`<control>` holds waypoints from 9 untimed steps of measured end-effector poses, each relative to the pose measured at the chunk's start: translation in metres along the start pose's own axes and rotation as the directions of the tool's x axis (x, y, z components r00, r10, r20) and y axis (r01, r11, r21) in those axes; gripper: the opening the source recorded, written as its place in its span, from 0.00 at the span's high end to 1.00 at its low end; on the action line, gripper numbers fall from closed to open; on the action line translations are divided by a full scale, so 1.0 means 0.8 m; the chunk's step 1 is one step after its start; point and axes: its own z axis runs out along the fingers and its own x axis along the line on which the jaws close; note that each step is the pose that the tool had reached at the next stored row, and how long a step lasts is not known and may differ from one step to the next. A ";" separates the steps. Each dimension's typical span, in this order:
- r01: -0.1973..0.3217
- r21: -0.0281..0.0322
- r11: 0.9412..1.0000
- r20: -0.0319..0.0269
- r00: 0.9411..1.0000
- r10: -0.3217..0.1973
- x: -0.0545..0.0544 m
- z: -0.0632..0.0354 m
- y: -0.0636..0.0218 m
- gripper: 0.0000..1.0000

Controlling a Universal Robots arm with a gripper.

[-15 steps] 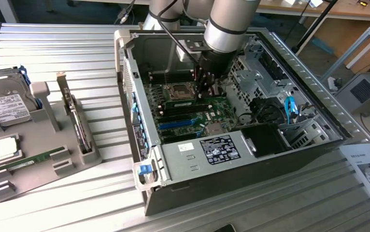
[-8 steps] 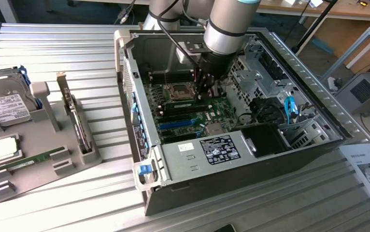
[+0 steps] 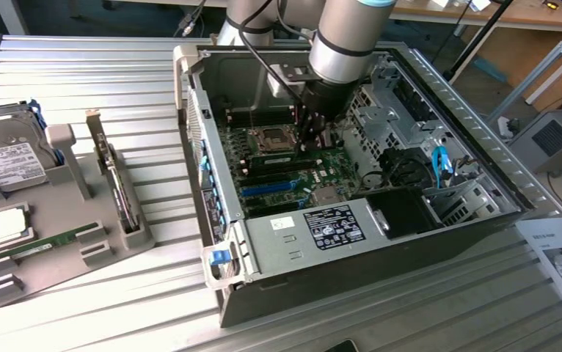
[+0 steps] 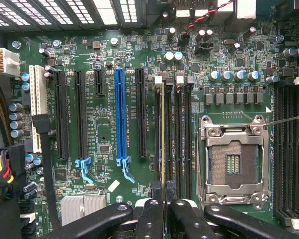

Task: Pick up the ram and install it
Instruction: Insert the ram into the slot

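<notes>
Slatted metal table (image 3: 95, 81) carries the open computer case (image 3: 291, 257), and my arm (image 3: 345, 37) reaches straight down into it, wrist vertical, my pincer (image 4: 163, 204) pinched narrow on the ram (image 4: 163, 129), which hangs edge-on above the motherboard (image 4: 102, 124) slots just beside the CPU socket (image 4: 234, 162).

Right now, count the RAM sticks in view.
2, unless others are hidden. One ram hangs above the motherboard slots, pinched by the gripper; the second stick lies on the grey tray, exterior view's left.

Power-supply label (image 3: 334, 224), hard-drive label (image 3: 7, 165), motherboard print (image 4: 109, 124): none legible.
</notes>
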 end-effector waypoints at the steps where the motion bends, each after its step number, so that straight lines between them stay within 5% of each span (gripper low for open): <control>1: 0.000 0.000 1.000 0.000 1.000 0.000 0.000 0.000 0.000 0.88; 9: 0.006 0.000 1.000 0.000 1.000 -0.006 0.000 0.001 0.000 0.88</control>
